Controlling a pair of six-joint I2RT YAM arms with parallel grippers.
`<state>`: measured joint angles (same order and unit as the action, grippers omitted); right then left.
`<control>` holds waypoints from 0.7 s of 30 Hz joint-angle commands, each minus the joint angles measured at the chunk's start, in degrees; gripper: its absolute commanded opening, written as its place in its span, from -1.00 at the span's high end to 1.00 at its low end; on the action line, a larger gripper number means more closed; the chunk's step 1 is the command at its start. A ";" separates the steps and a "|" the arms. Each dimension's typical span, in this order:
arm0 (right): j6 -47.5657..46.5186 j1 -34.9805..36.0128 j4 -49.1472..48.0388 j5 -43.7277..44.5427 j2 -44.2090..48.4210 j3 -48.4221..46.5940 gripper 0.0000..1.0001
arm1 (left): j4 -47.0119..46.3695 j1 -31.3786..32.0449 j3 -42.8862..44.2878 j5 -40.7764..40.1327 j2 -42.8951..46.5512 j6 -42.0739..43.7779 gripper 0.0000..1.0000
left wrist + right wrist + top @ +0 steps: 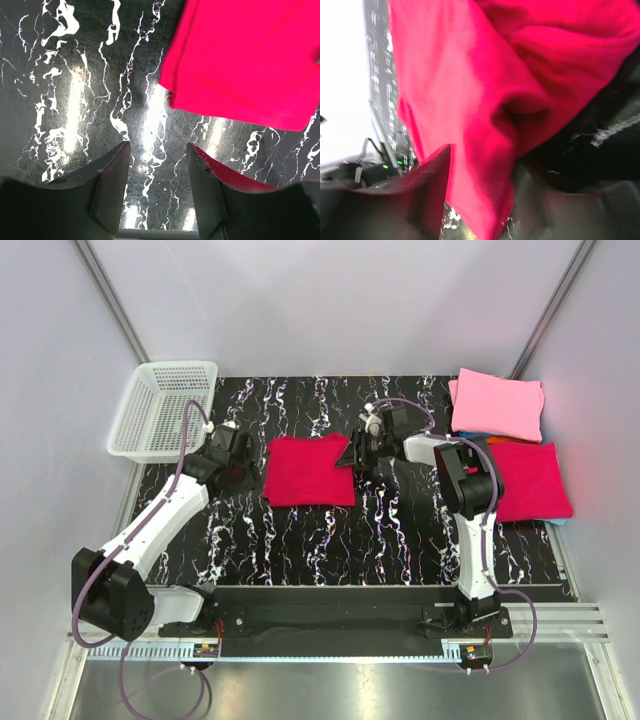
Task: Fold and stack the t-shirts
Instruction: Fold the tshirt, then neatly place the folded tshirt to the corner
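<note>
- Right claw point(482, 167): it is straddling a bunched fold of the crimson t-shirt point(470, 85). Cloth is filling the gap between the two fingers point(432, 185), but the wrist view is not showing whether the pinch is firm.
- Purpose, as a judgement: it is taking the shirt's right edge, either for a further fold or for carrying it to the stack.
- Left claw point(158, 147): its jaws are standing spread and holding nothing, with bare tabletop point(75, 100) showing between them. It is waiting just beside the shirt's left edge, probably to steady or lift that side.
- Crimson t-shirt, top view: it is lying as a folded rectangle at mid-tabletop between the two claws. Its right edge is rucking up where the right claw is meeting it.
- Stack, far right: a folded pink t-shirt point(498, 405) is lying at the far side. A second crimson t-shirt point(530, 480) is lying nearer, folded flat, with a turquoise sliver point(560, 523) peeking out from beneath it. These look finished, so the middle shirt appears to be the piece in hand.
- White mesh basket point(178, 364): it is sitting at the far left corner, close beside the left claw.
- Risk, as a judgement: a one-sided pinch is liable to drag the folded layers open.
</note>
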<state>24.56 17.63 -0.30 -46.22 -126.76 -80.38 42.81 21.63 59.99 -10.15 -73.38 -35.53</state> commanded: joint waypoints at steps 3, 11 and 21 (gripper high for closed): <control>-3.20 1.88 8.02 2.44 -2.88 -2.59 0.38 | -0.80 -1.06 -0.66 0.66 3.16 1.25 -0.08; -8.20 3.02 18.48 15.25 0.72 -4.70 1.00 | -0.27 -1.94 -1.27 1.10 4.39 2.22 -0.09; -14.97 2.68 37.36 40.75 12.66 -7.77 1.00 | 0.17 -2.55 -1.54 1.27 6.06 2.83 -0.10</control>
<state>13.85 20.67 27.97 -18.55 -119.74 -85.30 43.86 19.51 58.48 -9.69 -69.45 -34.02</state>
